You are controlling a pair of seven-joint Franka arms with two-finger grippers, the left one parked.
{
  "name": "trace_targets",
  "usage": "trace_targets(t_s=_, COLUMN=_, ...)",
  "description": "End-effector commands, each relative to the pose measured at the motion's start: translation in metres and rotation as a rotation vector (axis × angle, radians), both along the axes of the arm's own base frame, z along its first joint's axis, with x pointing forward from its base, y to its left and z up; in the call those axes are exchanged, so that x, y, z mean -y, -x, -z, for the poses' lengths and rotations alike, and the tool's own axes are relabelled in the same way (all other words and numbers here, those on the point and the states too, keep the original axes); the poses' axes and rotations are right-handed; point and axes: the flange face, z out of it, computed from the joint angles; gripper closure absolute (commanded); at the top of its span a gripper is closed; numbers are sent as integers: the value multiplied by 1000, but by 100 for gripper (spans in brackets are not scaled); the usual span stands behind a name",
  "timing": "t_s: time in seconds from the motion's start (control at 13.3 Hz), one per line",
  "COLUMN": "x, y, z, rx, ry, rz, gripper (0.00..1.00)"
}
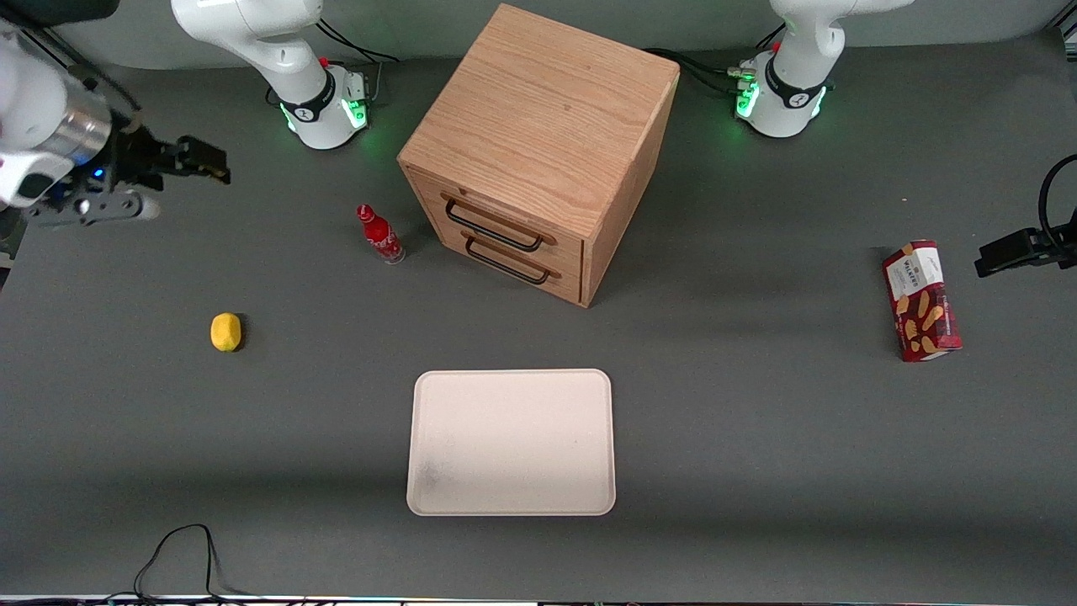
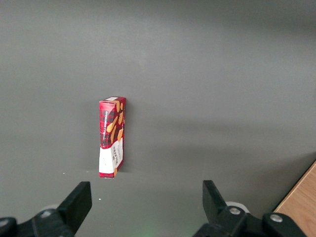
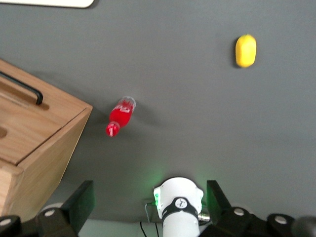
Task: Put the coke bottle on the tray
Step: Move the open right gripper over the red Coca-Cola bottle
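The jaws of the right gripper [image 3: 148,200] stand wide apart with nothing between them, held high above the table [image 1: 757,438] at the working arm's end. The coke bottle [image 1: 379,235] stands upright on the table, well below the jaws and off toward the wooden cabinet [image 1: 538,151], just beside the cabinet's drawer front. The tray [image 1: 511,442] lies bare, well apart from the jaws and nearer the front camera than the cabinet.

The bottle is slim and tall for its base, so a descent that is slightly off-centre would likely knock it over; it could then roll. The cabinet's corner sits close beside it, so an outer finger may clip the wood on approach. A loose pinch on the smooth body might let it slip during the carry.

In the wrist view the tray is cut off to a sliver [image 3: 47,2], and the gripper's fingertips are only partly in frame. A lemon [image 1: 225,332] lies apart from all this.
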Motion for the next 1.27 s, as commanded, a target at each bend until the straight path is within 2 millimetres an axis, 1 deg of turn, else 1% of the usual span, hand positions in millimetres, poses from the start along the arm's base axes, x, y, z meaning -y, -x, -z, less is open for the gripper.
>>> trace_targets(t_s=0.0, x=-23, y=56, z=-3, rx=32, ry=-4, rz=24, gripper=0)
trace_targets(t_s=0.15, x=-54, y=80, z=5, rx=57, ry=10, rz=38, gripper=0)
trace_targets(t_s=0.22, x=-64, y=90, z=9, rx=60, ry=15, rz=38, gripper=0)
trace_targets(t_s=0.38, x=-70, y=111, z=16, rx=62, ry=-4, rz=28, gripper=0)
trace_targets(t_s=0.45, x=-71, y=122, z=23, rx=69, ry=-3, rz=41, gripper=0)
trace_targets(t_s=0.53, x=-77, y=134, z=32, rx=85, ry=2, rz=34, gripper=0)
trace_targets(t_s=0.6, x=-79, y=140, z=39, rx=91, ry=-3, rz=30, gripper=0)
trace_targets(t_s=0.75, x=-83, y=137, z=48, rx=87, ry=-19, rz=36, gripper=0)
trace_targets(t_s=0.9, x=-85, y=133, z=64, rx=91, ry=-26, rz=41, gripper=0)
trace_targets(t_s=1.2, x=-88, y=118, z=117, rx=104, ry=-27, rz=58, gripper=0)
